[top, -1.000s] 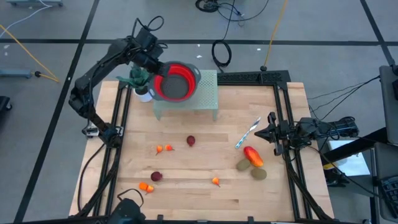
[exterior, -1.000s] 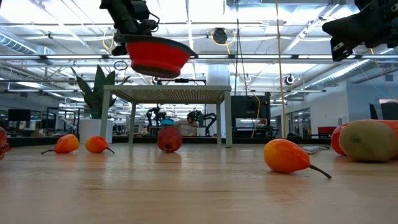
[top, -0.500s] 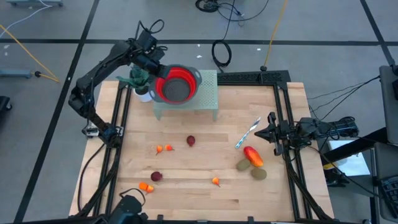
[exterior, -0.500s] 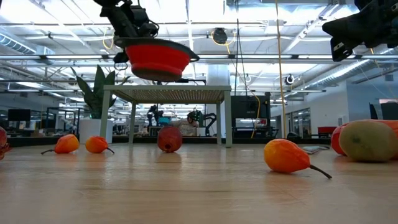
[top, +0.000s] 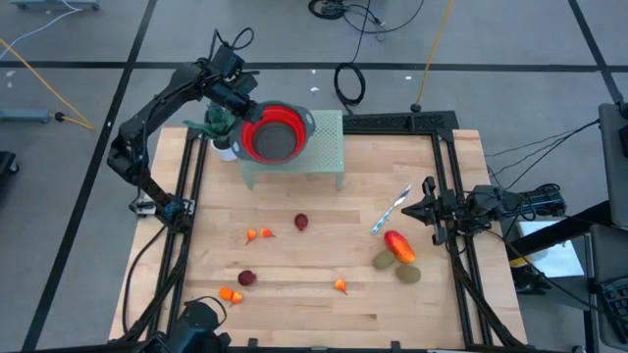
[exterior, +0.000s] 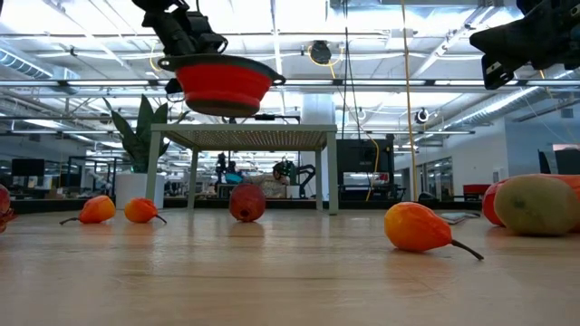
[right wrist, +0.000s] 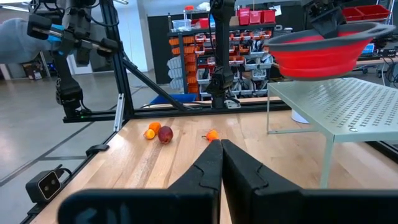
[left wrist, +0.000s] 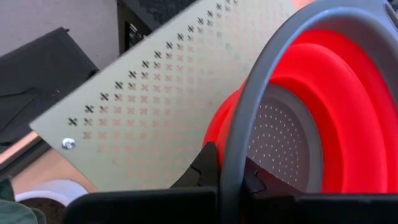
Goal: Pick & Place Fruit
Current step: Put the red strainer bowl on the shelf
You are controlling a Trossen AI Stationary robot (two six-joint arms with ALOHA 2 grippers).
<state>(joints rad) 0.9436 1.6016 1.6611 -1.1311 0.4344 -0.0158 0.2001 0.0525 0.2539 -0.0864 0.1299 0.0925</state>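
Note:
A round red bowl (top: pixel 277 134) with a grey rim hangs over the pale perforated stand (top: pixel 329 147) at the table's far left, with my left gripper (top: pixel 241 110) shut on it. The fruit lies on the wooden table: dark red round ones (top: pixel 301 223) (top: pixel 247 278), small orange pieces (top: pixel 258 234) (top: pixel 230 293) (top: pixel 340 286), a red-orange oval (top: pixel 398 245) and brownish-green ovals (top: pixel 384 260) (top: pixel 408 275). My right gripper (top: pixel 410 209) waits shut at the table's right edge, holding nothing. My left gripper pinches the bowl's grey rim (left wrist: pixel 231 163) on the bowl's far-left side. One finger (left wrist: pixel 208 169) is outside the red wall and the other (left wrist: pixel 254 182) inside. The fingers slant down from the far left. The bowl (exterior: pixel 222 86) hangs clear above the stand, slightly tilted.
A slim blue-and-white stick (top: pixel 391 211) lies near the right gripper, just beyond the oval fruits. A potted plant (top: pixel 224 135) stands beside the stand's left end. Black rails run along the table's left and right edges. The middle of the table has a few pieces of fruit on it.
My left gripper has rolled a little and sunk slightly with the bowl. The bowl's rim now sits closer to level than before. It stays clear above the stand.

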